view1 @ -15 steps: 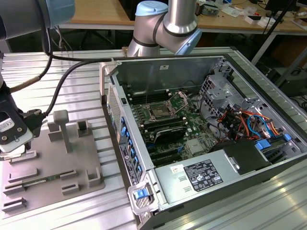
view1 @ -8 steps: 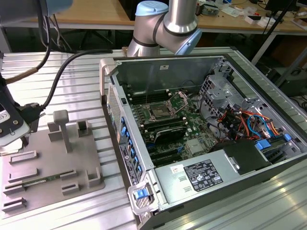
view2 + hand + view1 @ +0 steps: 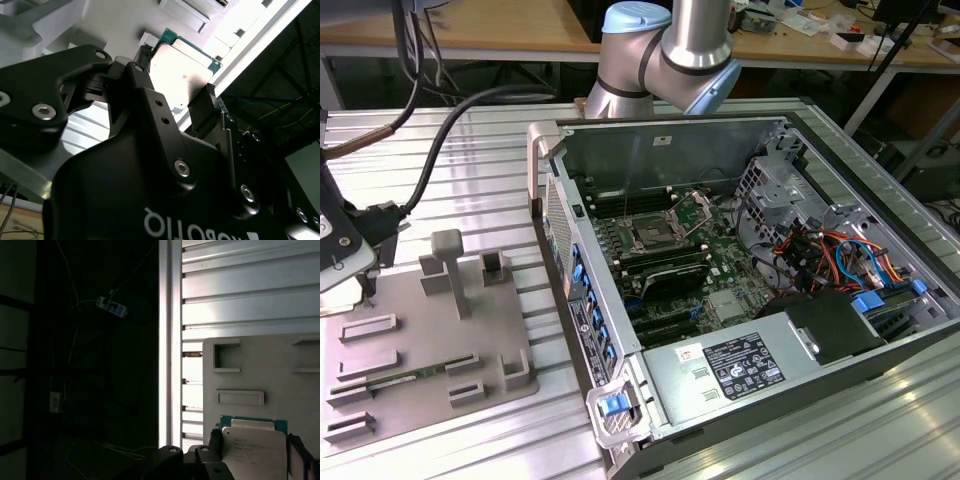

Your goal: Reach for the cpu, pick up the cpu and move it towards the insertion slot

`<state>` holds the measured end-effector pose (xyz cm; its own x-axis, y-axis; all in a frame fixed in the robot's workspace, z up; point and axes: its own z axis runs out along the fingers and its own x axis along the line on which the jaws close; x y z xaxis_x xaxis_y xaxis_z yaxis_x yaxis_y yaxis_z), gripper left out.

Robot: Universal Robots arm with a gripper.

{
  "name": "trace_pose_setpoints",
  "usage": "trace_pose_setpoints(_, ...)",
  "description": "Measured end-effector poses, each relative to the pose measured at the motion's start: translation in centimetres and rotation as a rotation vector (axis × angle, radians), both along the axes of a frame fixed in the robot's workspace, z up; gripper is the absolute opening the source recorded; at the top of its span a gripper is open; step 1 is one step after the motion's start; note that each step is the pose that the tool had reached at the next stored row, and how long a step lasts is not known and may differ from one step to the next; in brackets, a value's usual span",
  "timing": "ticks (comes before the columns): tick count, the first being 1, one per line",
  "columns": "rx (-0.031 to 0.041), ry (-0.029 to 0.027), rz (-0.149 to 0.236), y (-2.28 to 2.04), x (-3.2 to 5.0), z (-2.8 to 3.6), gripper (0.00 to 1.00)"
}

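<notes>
Holds the cpu [image 3: 254,450] pinched by two opposite edges in the gripper [image 3: 255,440], with black fingers [image 3: 215,440] snug against its sides in both wrist views. Is lifted off the grey plastic plate [image 3: 260,365], not touching it.

Sits close to the plate's edge and near the table rim [image 3: 170,340], a bright straight rail with only darkness beyond. Has open ribbed table [image 3: 240,290] on the other side.

In the exterior view, puts the wrist end [image 3: 345,245] at nine o'clock, hard against the exterior view's left, well apart from the insertion slot [image 3: 650,233]. Leaves bare table between plate and case [image 3: 650,150], then the case's upright perforated side wall as a barrier edge. Finds the slot near the case's middle, open from above, with long black memory slots [image 3: 665,270] just at five o'clock of it and red and blue cables [image 3: 820,250] at three o'clock. Shows the arm [image 3: 670,45] at twelve o'clock, behind the case.

From the second wrist view, adds the chip's green corner and the bolted black finger linkage. From the first wrist view, adds the plate's square-walled recesses and raised bars.

Flat square chip, silvery matte lid, thin green rim. Matte grey plastic plate. Ribbed aluminium table. Shiny metal frame, dark centre and thin wire lever at the slot.
</notes>
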<state>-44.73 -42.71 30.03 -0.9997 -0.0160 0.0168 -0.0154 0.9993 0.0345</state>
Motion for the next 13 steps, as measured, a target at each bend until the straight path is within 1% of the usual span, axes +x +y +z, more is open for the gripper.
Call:
trace_pose_setpoints(7,0.0,-0.0011,0.0,0.0,0.0,1.06,0.55)
trace_pose_setpoints(10,0.0001,-0.0016,0.0,0.0,0.0,1.72,0.55)
trace_pose_setpoints(13,0.0,-0.0017,0.0,0.0,0.0,2.23,0.55)
